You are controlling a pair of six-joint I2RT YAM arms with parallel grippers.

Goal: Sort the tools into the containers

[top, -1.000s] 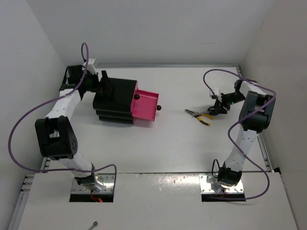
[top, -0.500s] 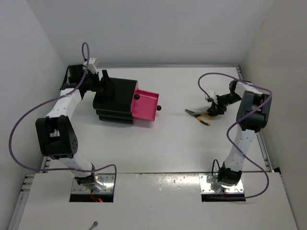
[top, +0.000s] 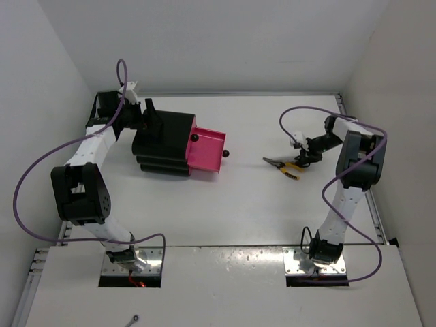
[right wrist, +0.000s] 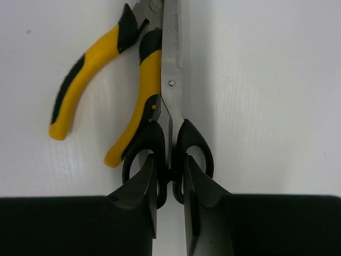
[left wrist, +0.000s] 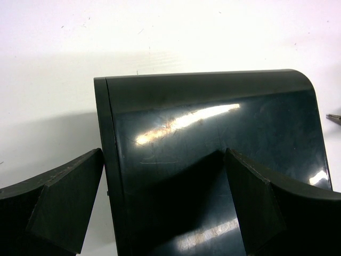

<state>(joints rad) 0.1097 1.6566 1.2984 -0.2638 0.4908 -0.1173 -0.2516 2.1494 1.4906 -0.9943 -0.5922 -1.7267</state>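
Right wrist view: the right jaws, moved in since a second ago, pinch the scissors lying on the counter against the pliers. The left jaws stand spread over the cabinet; its pink drawer remains pulled out.

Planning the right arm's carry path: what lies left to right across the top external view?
left gripper → black cabinet → open pink drawer → pliers → right gripper. The scissors lie against the pliers, so they are left unplaced.
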